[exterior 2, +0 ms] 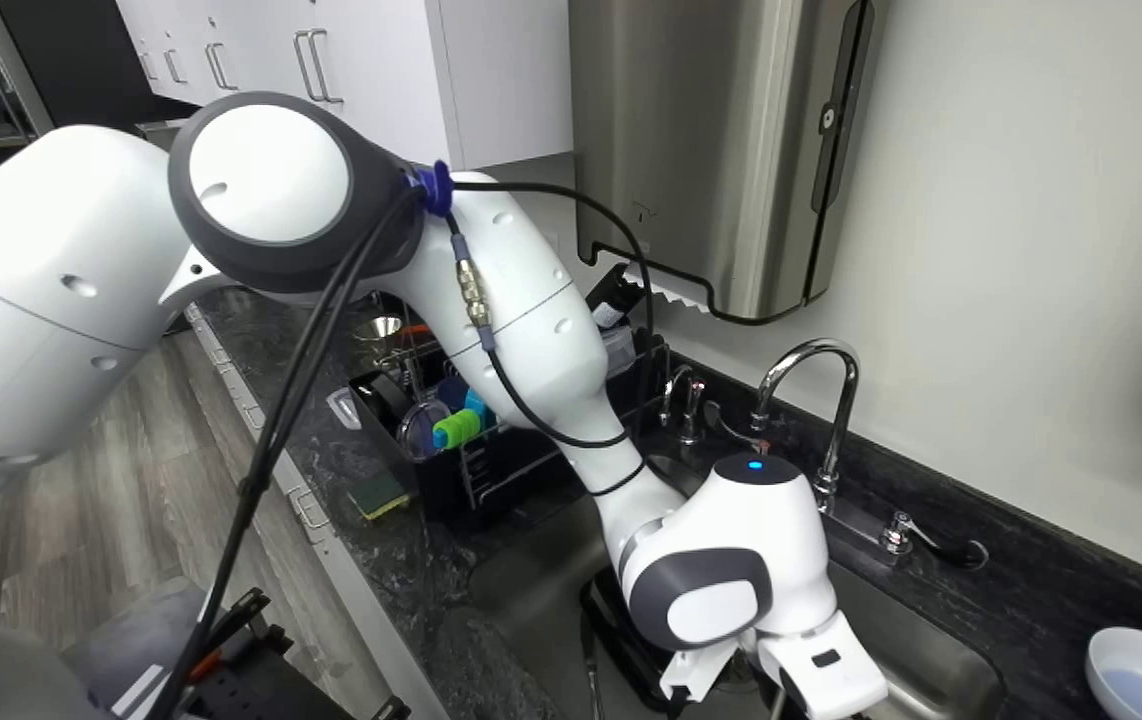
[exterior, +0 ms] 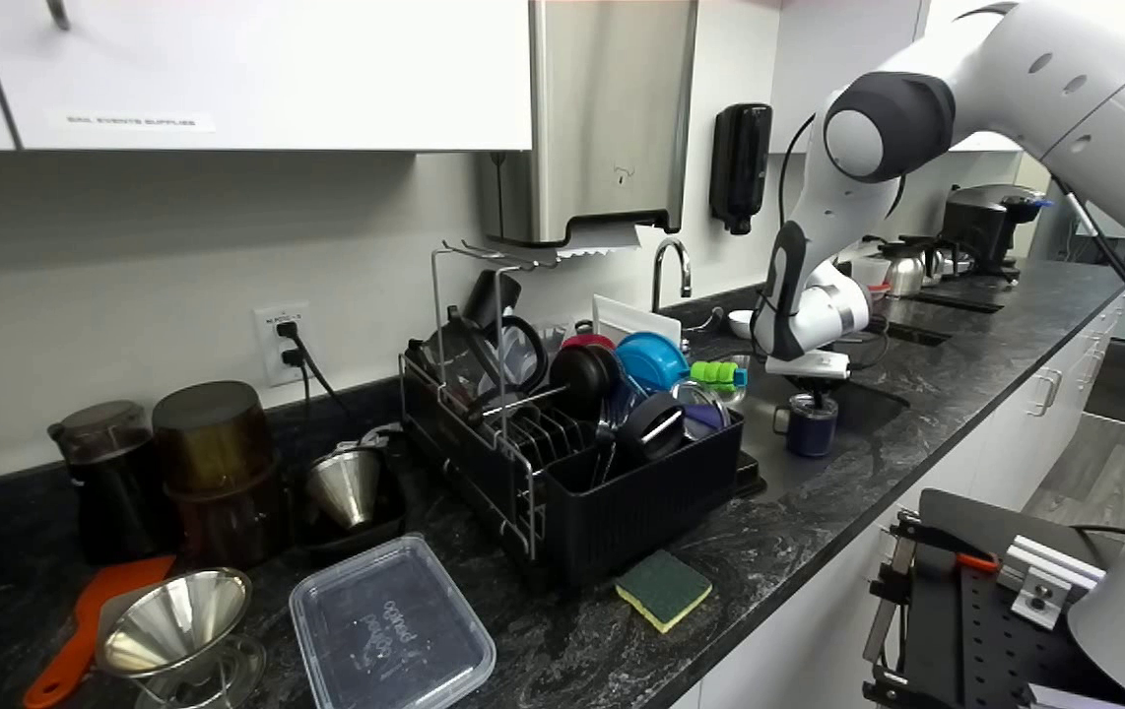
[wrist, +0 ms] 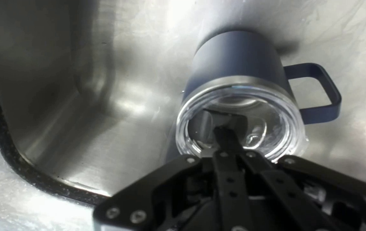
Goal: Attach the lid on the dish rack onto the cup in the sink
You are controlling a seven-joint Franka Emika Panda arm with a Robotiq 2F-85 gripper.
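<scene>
While clear lid sits over cup, tool stands together; lid probably light, stiff, slippery: grip outer rim.

there is one navy cup with one clear lid, and one arm with one gripper. there is one dish rack, one sponge, one rectangular plastic container and one orange utensil. steel cones come to two, arched spouts to two, plugs to two. there is one paper towel dispenser and one black wall dispenser.
</scene>
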